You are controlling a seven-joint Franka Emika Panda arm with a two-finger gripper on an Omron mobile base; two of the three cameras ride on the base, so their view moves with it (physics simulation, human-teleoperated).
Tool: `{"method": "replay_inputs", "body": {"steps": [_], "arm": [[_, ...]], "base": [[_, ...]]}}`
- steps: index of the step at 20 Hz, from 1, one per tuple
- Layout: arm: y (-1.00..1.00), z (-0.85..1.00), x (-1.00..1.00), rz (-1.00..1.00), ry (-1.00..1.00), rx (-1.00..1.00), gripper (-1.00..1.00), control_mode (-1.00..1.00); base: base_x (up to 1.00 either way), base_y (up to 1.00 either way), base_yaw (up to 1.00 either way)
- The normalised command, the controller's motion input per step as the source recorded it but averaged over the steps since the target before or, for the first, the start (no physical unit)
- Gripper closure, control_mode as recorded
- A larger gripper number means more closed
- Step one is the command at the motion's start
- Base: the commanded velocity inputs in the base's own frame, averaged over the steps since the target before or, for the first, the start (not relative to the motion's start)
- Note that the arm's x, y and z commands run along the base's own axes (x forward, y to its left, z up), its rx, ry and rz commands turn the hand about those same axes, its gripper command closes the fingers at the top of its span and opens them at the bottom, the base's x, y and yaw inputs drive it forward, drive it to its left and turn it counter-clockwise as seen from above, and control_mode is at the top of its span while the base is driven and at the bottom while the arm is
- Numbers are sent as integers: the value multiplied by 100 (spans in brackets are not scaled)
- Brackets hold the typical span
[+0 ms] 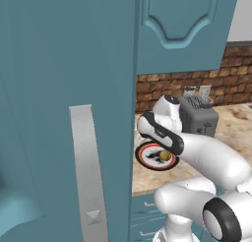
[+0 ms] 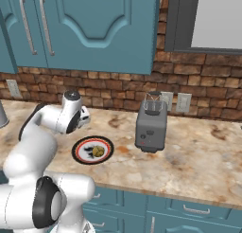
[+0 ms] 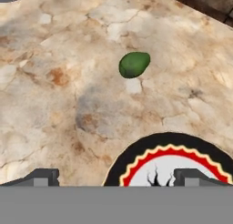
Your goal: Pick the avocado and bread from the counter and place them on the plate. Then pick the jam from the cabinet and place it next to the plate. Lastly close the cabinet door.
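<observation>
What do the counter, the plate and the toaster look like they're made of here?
Counter: looks like polished stone, beige marbling with rusty blotches. Plate: probably glazed ceramic, going by its crisp red, black and white painted rings. Toaster: seems to be dull grey metal or plastic; the flat rendering leaves that open.

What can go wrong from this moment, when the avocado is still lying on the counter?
1. The avocado is small and rounded, so it may roll on the counter if a finger nudges it.
2. The plate already holds a small yellowish item; placing the avocado may knock it off.
3. The open cabinet door stands close beside the arm; a wide swing might strike it.
</observation>
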Motion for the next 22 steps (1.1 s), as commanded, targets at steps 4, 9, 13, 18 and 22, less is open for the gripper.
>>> {"method": "replay_inputs", "body": {"steps": [4, 9, 13, 18, 22], "arm": [[39, 0, 25, -4, 0, 1, -100, -100], [49, 0, 20, -7, 0, 0, -100, -100], [36, 0, 6, -19, 0, 0, -100, -100], [26, -2, 4, -28, 0, 1, -100, -100], [22, -13, 33, -26, 0, 0, -100, -100]], "base": [[0, 0, 0], [0, 0, 0], [0, 0, 0], [0, 0, 0], [0, 0, 0]]}}
